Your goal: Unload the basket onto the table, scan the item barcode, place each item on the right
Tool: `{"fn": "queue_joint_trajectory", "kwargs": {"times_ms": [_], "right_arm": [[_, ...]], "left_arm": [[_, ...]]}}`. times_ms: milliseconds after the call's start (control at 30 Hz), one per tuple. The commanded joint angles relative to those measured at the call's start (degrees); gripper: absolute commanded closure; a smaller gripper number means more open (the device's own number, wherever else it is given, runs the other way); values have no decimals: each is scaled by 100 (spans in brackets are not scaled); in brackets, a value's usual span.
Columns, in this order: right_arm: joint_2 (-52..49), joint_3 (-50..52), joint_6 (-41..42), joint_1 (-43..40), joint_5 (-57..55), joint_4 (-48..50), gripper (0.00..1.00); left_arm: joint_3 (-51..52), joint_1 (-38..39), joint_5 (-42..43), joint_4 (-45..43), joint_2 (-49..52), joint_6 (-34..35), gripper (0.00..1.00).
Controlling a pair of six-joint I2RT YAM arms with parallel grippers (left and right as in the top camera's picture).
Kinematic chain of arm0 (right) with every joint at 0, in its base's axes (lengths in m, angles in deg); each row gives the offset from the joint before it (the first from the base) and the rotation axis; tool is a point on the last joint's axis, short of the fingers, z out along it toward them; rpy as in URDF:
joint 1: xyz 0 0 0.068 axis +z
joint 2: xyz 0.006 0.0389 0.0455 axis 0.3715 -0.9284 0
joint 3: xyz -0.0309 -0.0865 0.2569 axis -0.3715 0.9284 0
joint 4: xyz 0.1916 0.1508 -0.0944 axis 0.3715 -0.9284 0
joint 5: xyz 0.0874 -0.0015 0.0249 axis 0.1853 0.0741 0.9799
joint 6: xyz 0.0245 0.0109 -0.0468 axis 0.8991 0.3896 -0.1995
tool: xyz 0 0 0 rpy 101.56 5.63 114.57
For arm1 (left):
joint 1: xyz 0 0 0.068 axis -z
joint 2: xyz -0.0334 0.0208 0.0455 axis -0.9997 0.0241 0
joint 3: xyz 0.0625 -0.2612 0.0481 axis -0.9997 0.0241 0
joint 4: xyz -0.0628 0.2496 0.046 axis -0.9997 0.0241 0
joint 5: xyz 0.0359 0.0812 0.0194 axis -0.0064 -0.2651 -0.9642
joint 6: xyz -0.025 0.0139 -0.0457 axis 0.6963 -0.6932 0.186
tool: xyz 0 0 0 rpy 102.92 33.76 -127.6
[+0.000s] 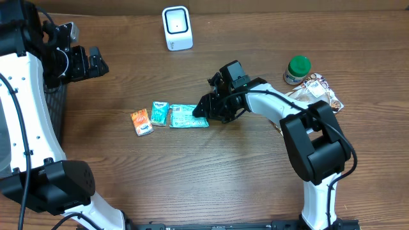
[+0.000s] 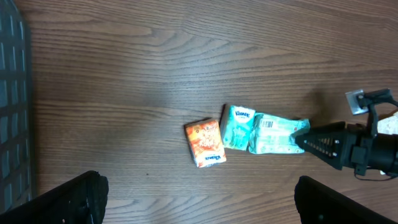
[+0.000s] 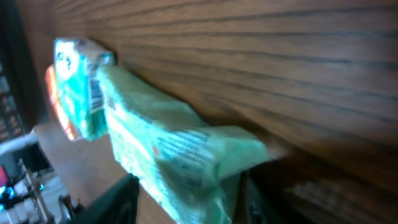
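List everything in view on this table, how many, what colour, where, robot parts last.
scanner: one, white, far edge centre
green packet: one, pale green, table centre, barcode up
tissue pack: one, teal, between green and orange packets
orange packet: one, orange, row's end nearest basket
jar: one, green lid, right side
snack bag: one, brown and white, beside jar
mesh basket: one, grey, left edge
left arm: one, white and black, jaws wide open
right arm: one, white and black, jaws flanking green packet's end

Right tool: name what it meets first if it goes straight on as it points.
The green packet, whose near end lies between the fingertips of the right tool; contact is unclear. Past it comes the teal Kleenex pack.
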State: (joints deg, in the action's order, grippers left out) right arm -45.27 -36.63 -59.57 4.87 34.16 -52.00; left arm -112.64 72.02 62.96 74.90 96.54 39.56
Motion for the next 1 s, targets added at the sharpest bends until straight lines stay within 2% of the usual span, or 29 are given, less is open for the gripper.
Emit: {"fn": "queue_joint_trajectory", "kwargs": {"times_ms": [0, 100, 233, 300, 633, 967], "right_arm": [[-444, 70, 459, 24, -186, 28, 58], [-590, 70, 461, 22, -2, 120, 66], [-605, 70, 461, 20, -2, 116, 84], [-605, 68, 457, 20, 50, 116, 96], [-133, 66, -26, -210, 691, 57, 96], [1950, 66, -660, -367, 763, -564, 96]], "left_arm": [[-52, -15, -11, -11, -11, -90, 1], [-52, -15, -11, -11, -11, -90, 0], [-52, -15, -11, -11, -11, -90, 0], [-52, -15, -11, -11, -11, -90, 0], [-52, -15, -11, -11, -11, -90, 0], [-52, -15, -11, -11, -11, -90, 0]]}}
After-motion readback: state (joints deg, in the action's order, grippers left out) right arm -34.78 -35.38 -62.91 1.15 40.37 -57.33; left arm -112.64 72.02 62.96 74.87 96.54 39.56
